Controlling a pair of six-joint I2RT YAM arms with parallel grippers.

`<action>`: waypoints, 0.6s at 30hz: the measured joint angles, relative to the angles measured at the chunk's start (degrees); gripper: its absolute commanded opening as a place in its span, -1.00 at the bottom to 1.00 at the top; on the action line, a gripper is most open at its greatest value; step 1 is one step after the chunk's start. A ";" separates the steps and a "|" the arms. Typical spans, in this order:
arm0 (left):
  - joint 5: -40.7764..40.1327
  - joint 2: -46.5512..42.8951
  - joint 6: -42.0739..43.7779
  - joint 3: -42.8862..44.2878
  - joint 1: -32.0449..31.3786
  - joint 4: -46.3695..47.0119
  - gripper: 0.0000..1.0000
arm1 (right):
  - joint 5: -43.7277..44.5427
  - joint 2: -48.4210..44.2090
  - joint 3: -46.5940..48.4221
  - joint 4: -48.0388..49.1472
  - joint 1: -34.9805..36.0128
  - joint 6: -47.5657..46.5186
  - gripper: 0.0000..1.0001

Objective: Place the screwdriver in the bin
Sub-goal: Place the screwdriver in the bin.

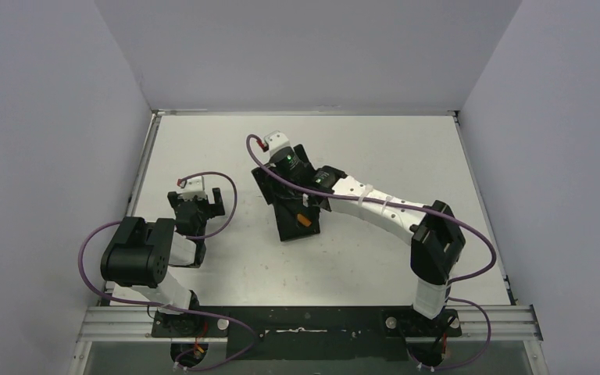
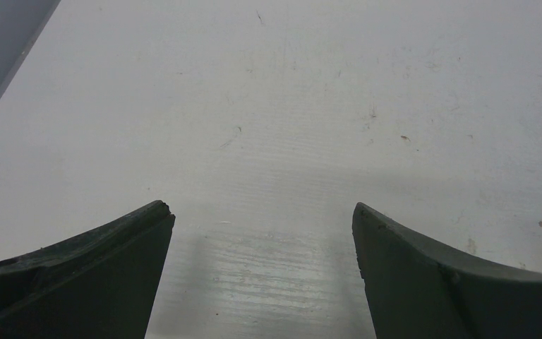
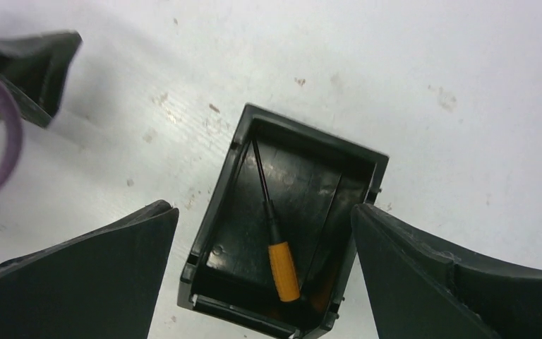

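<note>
The screwdriver (image 3: 282,267), orange handle and thin black shaft, lies flat on the floor of the black bin (image 3: 219,205). Its shaft points to the bin's far left corner. In the top view the bin (image 1: 291,228) sits mid-table and a bit of the orange handle (image 1: 305,220) shows under the right arm. My right gripper (image 3: 265,219) is open and empty above the bin, one finger on each side of it; in the top view the right gripper (image 1: 287,181) hangs over the bin's far end. My left gripper (image 2: 262,212) is open and empty over bare table, left of the bin (image 1: 205,199).
The white table (image 1: 375,148) is ringed by grey walls on three sides. A metal rail (image 1: 312,320) with both arm bases runs along the near edge. The left arm's finger and purple cable (image 3: 7,134) show at the left of the right wrist view.
</note>
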 measured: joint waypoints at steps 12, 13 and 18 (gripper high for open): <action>0.00 0.00 0.00 0.00 0.00 0.00 0.94 | 3.08 0.94 19.91 -7.23 0.00 -1.25 1.00; 0.00 0.00 0.00 0.00 0.00 0.00 0.94 | 3.28 1.11 20.90 -7.39 0.00 -1.49 1.00; 0.00 0.00 0.00 0.00 0.00 0.00 0.94 | 4.07 2.05 25.29 -9.97 -0.39 -2.91 1.00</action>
